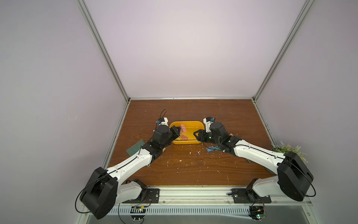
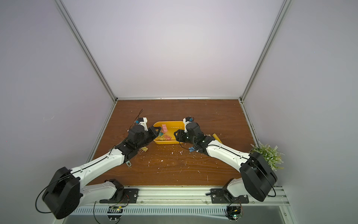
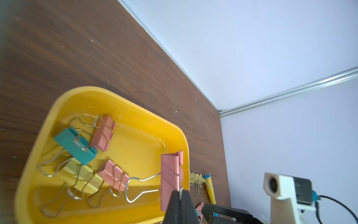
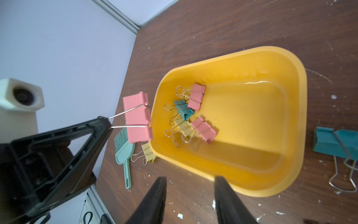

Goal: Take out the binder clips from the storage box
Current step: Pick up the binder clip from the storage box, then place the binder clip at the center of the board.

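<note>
Extraction in hand, lift-out phase; large pink clip [image 4: 137, 118] is being held by one wire handle, with the left gripper [image 4: 106, 122] fingers clamped together on that wire; the clip is being hung clear of the storage box [image 4: 302, 116] floor, near its 10 o'clock rim in a top view [image 1: 183, 128]; whether the rim is being cleared cannot be told. Right gripper [image 4: 190, 180] is being held empty, fingers apart, at the box's 3 o'clock. Four binder clips [image 4: 203, 129] are being left inside, bunched toward 7 o'clock. Outside on the table [image 4: 213, 29], a yellow clip [image 4: 148, 153] and a teal clip [image 4: 333, 143] are lying. Judged next: the held clip is to be swung outward toward 8 o'clock, lowered, released; the grip on thin wire is being judged swing-prone, so a slow carry is being advised.
</note>
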Controlling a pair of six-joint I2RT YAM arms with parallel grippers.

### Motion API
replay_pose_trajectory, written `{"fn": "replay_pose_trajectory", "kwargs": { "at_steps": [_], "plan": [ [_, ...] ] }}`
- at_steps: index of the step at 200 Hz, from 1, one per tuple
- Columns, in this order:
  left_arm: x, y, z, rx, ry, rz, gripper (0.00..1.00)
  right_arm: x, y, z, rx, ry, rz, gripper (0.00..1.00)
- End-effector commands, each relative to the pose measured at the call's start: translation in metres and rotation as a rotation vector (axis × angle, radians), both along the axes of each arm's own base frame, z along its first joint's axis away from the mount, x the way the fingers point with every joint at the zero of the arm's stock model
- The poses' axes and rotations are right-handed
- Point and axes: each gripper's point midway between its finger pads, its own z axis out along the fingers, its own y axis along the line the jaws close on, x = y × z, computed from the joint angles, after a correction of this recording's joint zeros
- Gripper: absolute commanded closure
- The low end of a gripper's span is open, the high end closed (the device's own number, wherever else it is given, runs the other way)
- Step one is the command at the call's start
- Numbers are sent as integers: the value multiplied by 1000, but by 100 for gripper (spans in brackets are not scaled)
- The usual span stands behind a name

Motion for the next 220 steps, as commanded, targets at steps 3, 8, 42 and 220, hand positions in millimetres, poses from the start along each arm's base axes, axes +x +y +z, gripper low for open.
{"fn": "replay_pose_trajectory", "kwargs": {
  "at_steps": [3,8,42,220],
  "plan": [
    [-8,44,4,-72,-33,199,100,-8,16,31,82,-70,50,54],
    [-12,50,4,-82,-34,221,100,-10,18,32,82,-72,58,54],
    [-36,82,-10,-98,27,333,100,-19,38,35,83,-87,114,54],
    [-80,79,-107,-207,447,467,100,-34,82,21,-8,-60,196,53]
  ]
}}
